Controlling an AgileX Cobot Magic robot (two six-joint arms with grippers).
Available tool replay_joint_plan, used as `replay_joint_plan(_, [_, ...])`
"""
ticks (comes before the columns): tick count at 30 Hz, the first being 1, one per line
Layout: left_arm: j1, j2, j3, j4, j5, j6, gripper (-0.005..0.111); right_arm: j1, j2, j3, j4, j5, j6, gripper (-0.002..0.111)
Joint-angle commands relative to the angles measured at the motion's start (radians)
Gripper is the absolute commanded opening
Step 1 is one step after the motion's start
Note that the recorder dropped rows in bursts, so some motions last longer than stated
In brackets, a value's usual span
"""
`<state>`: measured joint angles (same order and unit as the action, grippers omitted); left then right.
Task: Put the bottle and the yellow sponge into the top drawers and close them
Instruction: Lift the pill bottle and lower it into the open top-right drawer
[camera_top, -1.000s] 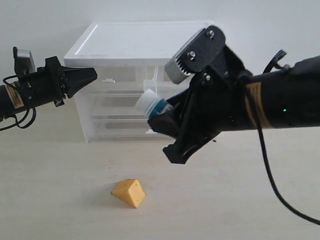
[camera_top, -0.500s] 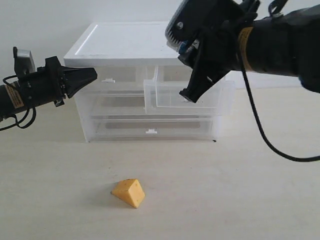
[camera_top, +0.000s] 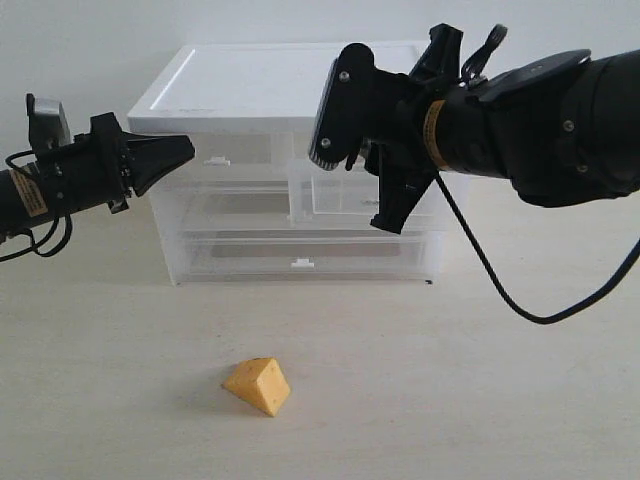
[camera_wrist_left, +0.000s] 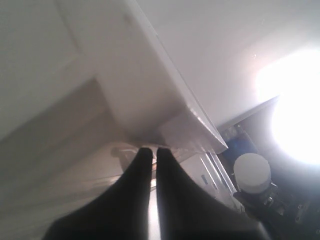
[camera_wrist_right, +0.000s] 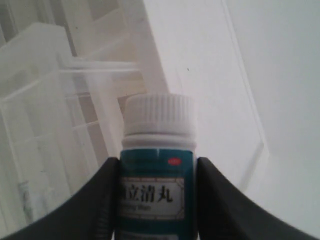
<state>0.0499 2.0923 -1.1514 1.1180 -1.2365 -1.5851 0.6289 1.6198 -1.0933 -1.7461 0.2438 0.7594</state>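
1. Two fingers (camera_wrist_right: 107, 200) of the right gripper (camera_wrist_right: 157, 165) are clamped on the bottle (camera_wrist_right: 157, 192), one on each side of its label. The white cap (camera_wrist_right: 159, 115) juts out past the fingertips.
2. The bottle's long axis is aligned with the fingers, cap leading (in the exterior view the bottle itself is hidden behind the gripper).
3. The right top drawer (camera_top: 303, 195) is pulled out of the cabinet (camera_top: 260, 85), and the right gripper is seen at it, fingertips tilted down over its open top. The drawer is judged to lie just below and ahead of the cap, so the drop turns on the cap being carried inside the walls before the grip is let go. Whether the cap is already past the front wall cannot be told.
4. Nothing is seen inside that drawer through its translucent walls.
5. The left top drawer (camera_top: 245, 165) is shut, and nothing can be made out in it. The lower drawers (camera_top: 250, 255) are shut too.
6. The left gripper (camera_top: 185, 150) is drawn nearly together, with only a slit left between its fingers, and nothing is held. It is pointed at the left drawer's handle (camera_top: 215, 160), near it but apart.
7. The sponge (camera_top: 258, 385) lies on the table (camera_top: 480, 400) in front of the cabinet, well apart from both grippers and on the left arm's side of the middle. The free left gripper is judged the better placed for it.
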Motion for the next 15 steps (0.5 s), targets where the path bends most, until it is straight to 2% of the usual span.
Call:
replay_joint_plan(1, [-0.001,-0.002,-0.007,-0.051,0.033,0.013,0.004,-0.002,-0.002,-0.008,0.002,0.040,-0.004,0.000])
replay_joint_plan(4, [-0.001,-0.002,-0.007,-0.051,0.033,0.015,0.004,-0.002,-0.002,-0.008,0.002,0.019,0.003,0.002])
replay_joint_plan(6, [-0.001,-0.002,-0.007,-0.051,0.033,0.015,0.004,-0.002,-0.002,-0.008,0.002,-0.001,0.015,0.010])
replay_joint_plan(11, [-0.001,-0.002,-0.007,-0.051,0.033,0.015,0.004,-0.002,-0.002,-0.008,0.002,0.009,0.015,0.052])
replay_joint_plan(15, [-0.001,-0.002,-0.007,-0.051,0.033,0.015,0.004,-0.002,-0.002,-0.008,0.002,0.044,0.019,0.054])
